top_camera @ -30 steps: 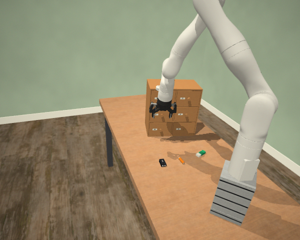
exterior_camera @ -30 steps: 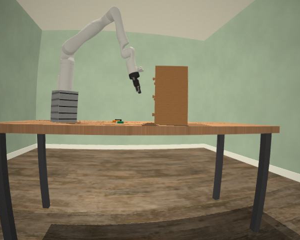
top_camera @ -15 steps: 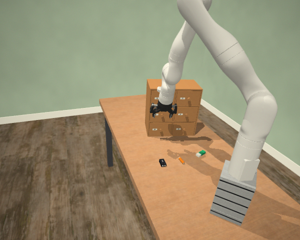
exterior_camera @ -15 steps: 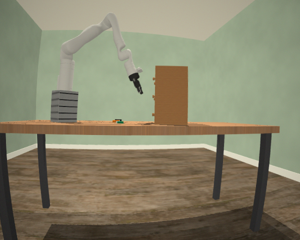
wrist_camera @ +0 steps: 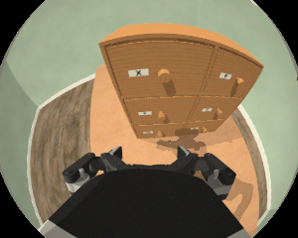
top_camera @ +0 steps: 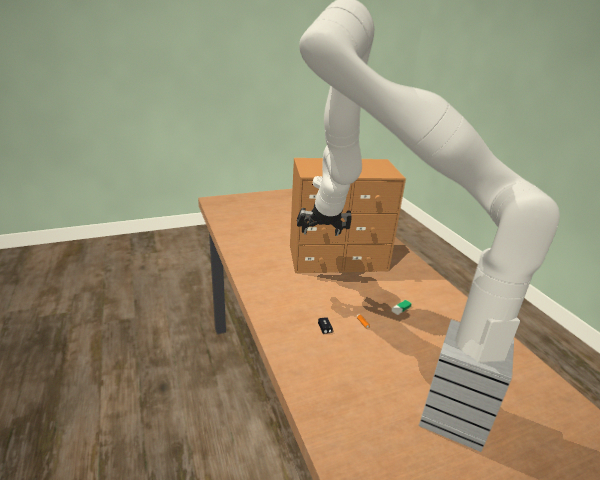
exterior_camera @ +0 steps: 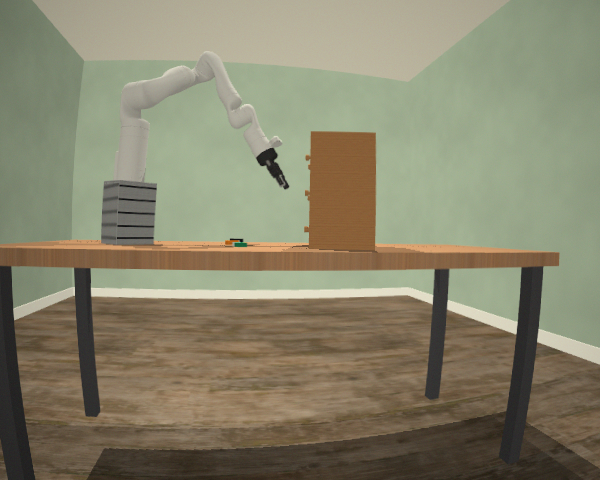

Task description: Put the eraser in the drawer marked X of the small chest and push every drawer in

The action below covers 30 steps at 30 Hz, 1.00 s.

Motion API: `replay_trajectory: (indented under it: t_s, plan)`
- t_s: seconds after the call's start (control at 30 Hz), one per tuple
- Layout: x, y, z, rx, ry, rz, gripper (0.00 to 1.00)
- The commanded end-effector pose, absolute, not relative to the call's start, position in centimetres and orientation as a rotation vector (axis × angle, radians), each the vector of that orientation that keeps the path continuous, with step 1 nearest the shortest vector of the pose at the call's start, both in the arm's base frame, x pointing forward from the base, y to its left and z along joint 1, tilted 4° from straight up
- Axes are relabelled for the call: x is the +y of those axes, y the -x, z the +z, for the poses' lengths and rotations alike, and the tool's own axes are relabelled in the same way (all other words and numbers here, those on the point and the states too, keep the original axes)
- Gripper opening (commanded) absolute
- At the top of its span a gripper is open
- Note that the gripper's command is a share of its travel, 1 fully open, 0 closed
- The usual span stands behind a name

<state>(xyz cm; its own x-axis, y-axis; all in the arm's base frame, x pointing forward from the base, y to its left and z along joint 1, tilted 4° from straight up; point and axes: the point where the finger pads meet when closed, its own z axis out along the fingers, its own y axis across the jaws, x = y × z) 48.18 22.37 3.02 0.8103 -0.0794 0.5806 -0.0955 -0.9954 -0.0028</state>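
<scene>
We see the claw [top_camera: 324,227] [exterior_camera: 286,187] [wrist_camera: 149,153] with its fingers spread and nothing between them, angled toward the front of the chest [top_camera: 375,169] [exterior_camera: 342,191] [wrist_camera: 159,31], presumably to take the knob [wrist_camera: 164,75] of the top drawer marked X [wrist_camera: 124,57]. We find the green-and-white eraser [top_camera: 402,306] [exterior_camera: 240,244] lying on the table [top_camera: 290,361] [exterior_camera: 269,259] [wrist_camera: 101,119], probably left there until that drawer, now shut, can receive it.
</scene>
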Motion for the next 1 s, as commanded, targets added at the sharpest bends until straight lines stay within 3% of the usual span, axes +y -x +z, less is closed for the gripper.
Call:
replay_trajectory:
  t_s: [0.0, 0.97]
  plan:
    - [23.0, -46.8, 1.1, -0.052, -2.925, 0.987, 1.00]
    - [22.8, -48.8, -1.0, -0.040, -2.757, 1.381, 1.00]
